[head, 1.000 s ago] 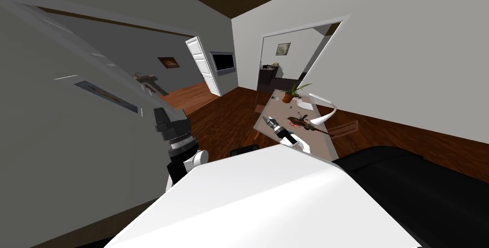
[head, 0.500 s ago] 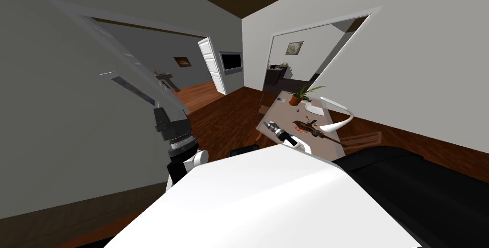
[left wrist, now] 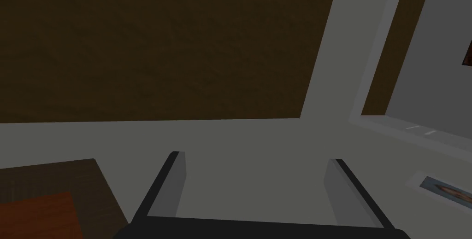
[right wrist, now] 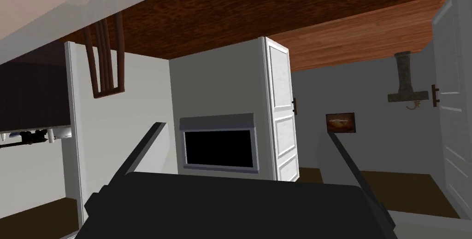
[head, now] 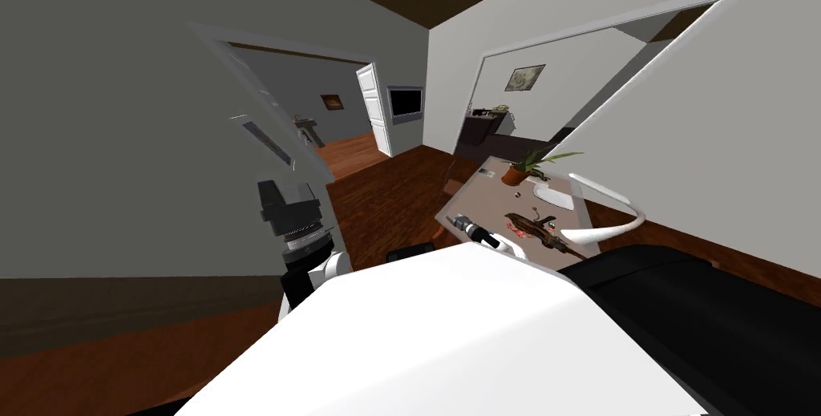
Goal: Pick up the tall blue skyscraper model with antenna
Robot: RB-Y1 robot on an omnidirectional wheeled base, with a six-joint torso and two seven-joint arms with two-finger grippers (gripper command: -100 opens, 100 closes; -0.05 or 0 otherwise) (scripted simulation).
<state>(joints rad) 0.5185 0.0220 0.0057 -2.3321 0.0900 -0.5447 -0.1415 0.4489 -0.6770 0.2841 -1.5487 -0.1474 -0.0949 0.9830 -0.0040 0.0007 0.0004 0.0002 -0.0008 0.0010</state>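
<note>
In the head view, the robot stands on a dark reddish wooden floor [head: 385,203] beside a plain grey wall [head: 120,115]. Its left arm [head: 295,235], white with dark joints, rises just left of the chest. The right gripper [head: 459,221] reaches forward to the near corner of a beige rectangular table [head: 481,195]. On that table are a green potted plant in an orange-brown pot [head: 525,169], a flat white rectangular thing [head: 555,195] and a brown violin-like shape [head: 539,228]. A white curved lamp-like arc [head: 601,233] bends over the table's right side. Whether any of the small things there is the tall blue skyscraper model with antenna, I cannot tell; they are too small. Beyond the table, an open white panelled door [head: 375,111] hangs next to a black screen in a grey frame [head: 405,101]. A broad black shape [head: 705,299] lies to the right of the chest.

In the left wrist view, the left gripper [left wrist: 258,183] has its two blades spread wide apart, with nothing between them.

In the right wrist view, the right gripper [right wrist: 244,155] is likewise spread, holding nothing. Past its fingers are the black screen, the white door and a small framed brown picture [right wrist: 340,122]. A brown wooden chair back is near the table's pale edge.
</note>
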